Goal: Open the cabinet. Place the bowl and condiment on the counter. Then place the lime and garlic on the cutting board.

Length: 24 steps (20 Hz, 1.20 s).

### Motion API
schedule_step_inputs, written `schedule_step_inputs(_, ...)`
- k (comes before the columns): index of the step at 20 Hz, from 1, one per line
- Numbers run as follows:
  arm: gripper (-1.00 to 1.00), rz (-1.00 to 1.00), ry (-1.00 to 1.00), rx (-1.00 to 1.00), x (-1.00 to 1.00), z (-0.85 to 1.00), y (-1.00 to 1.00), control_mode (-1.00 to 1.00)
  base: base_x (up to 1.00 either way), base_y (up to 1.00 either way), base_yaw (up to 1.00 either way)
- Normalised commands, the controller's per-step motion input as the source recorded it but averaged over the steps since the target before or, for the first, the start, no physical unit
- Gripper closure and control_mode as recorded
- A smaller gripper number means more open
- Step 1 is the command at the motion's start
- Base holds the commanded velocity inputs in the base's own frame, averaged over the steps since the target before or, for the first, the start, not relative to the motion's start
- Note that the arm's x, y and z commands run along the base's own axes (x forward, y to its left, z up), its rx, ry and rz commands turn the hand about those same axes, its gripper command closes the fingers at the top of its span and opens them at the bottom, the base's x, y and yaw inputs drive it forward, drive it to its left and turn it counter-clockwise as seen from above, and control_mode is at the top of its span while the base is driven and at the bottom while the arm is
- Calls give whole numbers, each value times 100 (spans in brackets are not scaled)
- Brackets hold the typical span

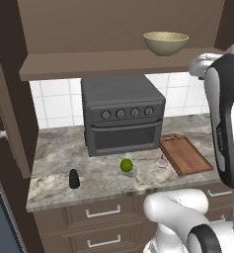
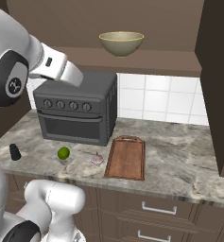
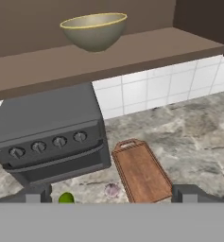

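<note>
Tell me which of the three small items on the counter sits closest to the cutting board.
The garlic, a pale pinkish bulb just off the cutting board's edge. The green lime lies farther along the counter, and the dark condiment shaker farthest.

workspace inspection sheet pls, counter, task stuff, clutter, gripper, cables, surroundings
surface: marbled counter, no spills seen
cabinet: open, doors swung aside
bowl: on the cabinet shelf, upright, not yet on the counter
condiment: dark shaker upright on the counter, near its front edge, left of the lime
lime: on the counter in front of the oven, off the board
garlic: on the counter, just beside the cutting board, not on it
clutter: grey toaster oven against the wall
gripper: open, holding nothing, raised above the counter
cables: nothing seen
surroundings: white tiled wall, drawers below the counter
</note>
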Motion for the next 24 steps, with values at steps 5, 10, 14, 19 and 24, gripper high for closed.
schedule_step_inputs(5,-100,0,-6,5,23,12,-21,-100,0,0,0)
schedule_step_inputs(10,-100,0,-3,5,33,11,-10,-100,0,0,0)
schedule_step_inputs(14,-100,0,-1,4,37,10,-2,-100,0,0,0)
schedule_step_inputs(19,-100,0,0,1,36,7,-1,-100,0,0,0)
schedule_step_inputs(24,-100,-2,0,2,23,13,-6,-100,0,0,0)
